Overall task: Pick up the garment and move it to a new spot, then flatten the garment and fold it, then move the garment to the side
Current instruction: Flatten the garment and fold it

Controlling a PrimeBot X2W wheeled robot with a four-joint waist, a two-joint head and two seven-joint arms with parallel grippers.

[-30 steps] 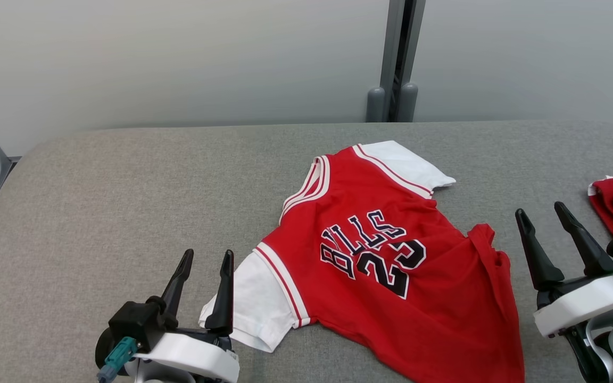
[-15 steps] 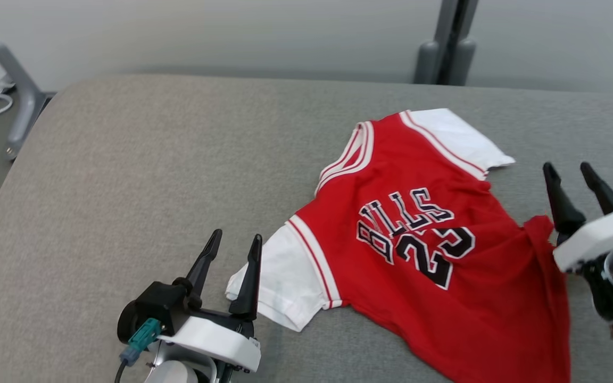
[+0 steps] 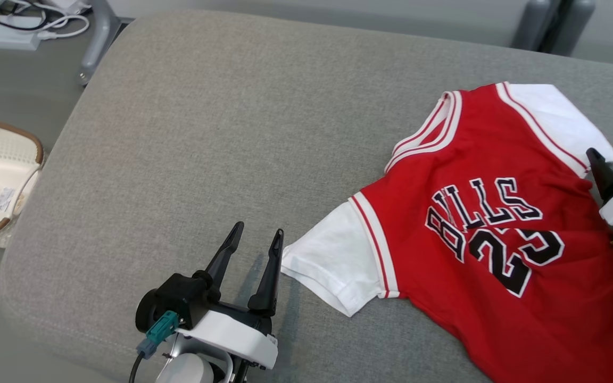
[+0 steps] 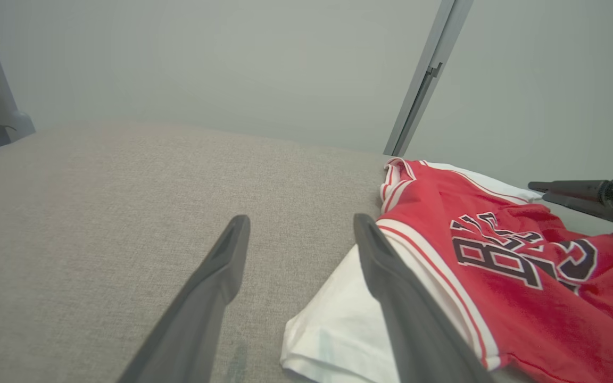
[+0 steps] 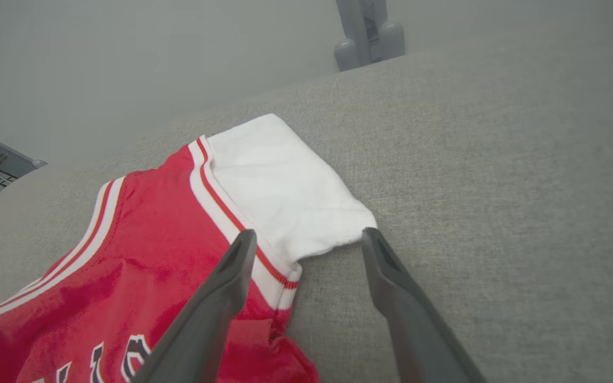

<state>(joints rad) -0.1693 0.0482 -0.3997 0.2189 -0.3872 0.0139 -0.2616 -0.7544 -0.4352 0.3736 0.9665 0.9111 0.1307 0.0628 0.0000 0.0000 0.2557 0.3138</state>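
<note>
Garment pickup appears to be in preparation, judging from the fingers. The left gripper is held with its fingers apart and empty, and the near white sleeve lies just beside them at 3 o'clock. The right gripper is likewise spread, with the far white sleeve framed ahead of its tips at 12 o'clock; whether cloth is touched cannot be told. Since a second ago the right gripper has been carried from the hem corner up to that far sleeve, while the left has been kept by the near one. The head camera has also been swung, so the garment's drift toward 3 o'clock on the grey padded surface is not its own. A two-sleeve lift is probably being set up.
</note>
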